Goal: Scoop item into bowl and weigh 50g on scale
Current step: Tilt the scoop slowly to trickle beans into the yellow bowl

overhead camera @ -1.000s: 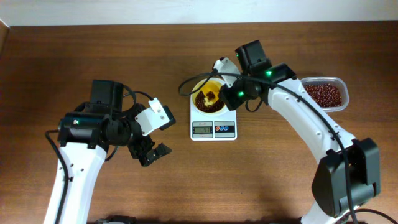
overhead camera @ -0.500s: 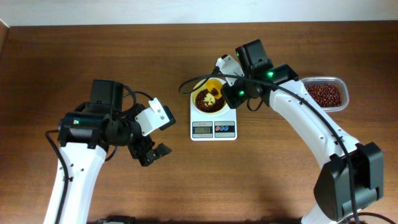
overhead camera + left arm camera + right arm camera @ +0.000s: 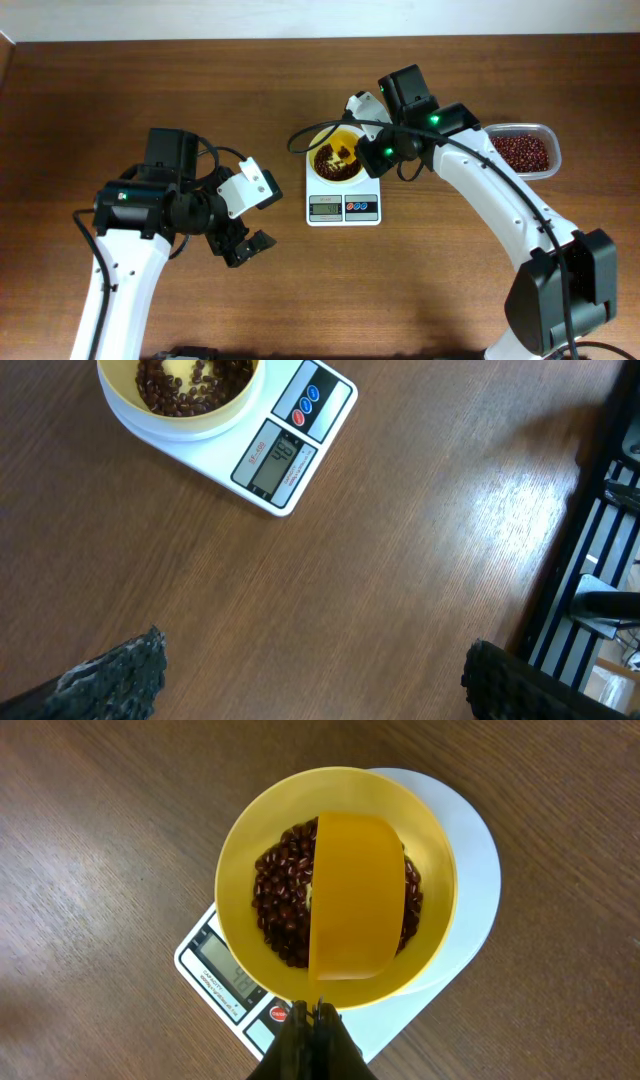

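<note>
The right gripper (image 3: 318,1020) is pinching the yellow scoop (image 3: 358,895) tight and holding it over the bowl (image 3: 236,845); the bowl is sitting on the scale (image 3: 472,850), near the middle of the table (image 3: 150,80); the beans (image 3: 282,905) are lying in the bowl, partly hiding under the scoop; more beans are filling the clear tub (image 3: 520,152) beside the right arm; the left gripper (image 3: 247,246) is hanging over the table, well apart from the scale, with its fingers spread wide; the scale's numbers are big enough to read up close.
</note>
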Robot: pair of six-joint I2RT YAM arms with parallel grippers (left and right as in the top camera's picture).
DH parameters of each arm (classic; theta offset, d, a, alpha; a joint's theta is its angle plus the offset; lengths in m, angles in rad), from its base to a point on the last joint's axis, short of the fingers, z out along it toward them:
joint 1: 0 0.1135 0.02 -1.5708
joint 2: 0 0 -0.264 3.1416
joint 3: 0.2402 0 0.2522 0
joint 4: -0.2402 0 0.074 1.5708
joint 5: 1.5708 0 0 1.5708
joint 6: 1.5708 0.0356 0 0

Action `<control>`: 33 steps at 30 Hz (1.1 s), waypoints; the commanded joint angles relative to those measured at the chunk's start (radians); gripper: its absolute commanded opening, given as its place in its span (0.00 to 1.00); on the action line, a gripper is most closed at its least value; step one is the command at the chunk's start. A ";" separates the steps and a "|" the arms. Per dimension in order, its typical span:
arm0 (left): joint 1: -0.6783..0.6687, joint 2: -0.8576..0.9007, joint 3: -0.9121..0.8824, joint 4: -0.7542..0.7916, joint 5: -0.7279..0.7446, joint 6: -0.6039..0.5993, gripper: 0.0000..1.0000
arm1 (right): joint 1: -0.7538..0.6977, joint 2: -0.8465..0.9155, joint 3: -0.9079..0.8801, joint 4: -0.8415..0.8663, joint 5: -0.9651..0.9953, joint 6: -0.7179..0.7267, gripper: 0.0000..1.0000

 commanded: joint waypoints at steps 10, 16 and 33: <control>-0.004 -0.004 0.013 -0.001 0.018 0.016 0.99 | 0.011 -0.063 0.047 0.002 0.039 0.016 0.04; -0.004 -0.004 0.013 -0.001 0.018 0.016 0.99 | 0.011 -0.069 0.061 -0.011 -0.005 0.016 0.04; -0.004 -0.004 0.013 -0.001 0.018 0.016 0.99 | 0.036 -0.052 0.052 -0.021 0.036 0.075 0.04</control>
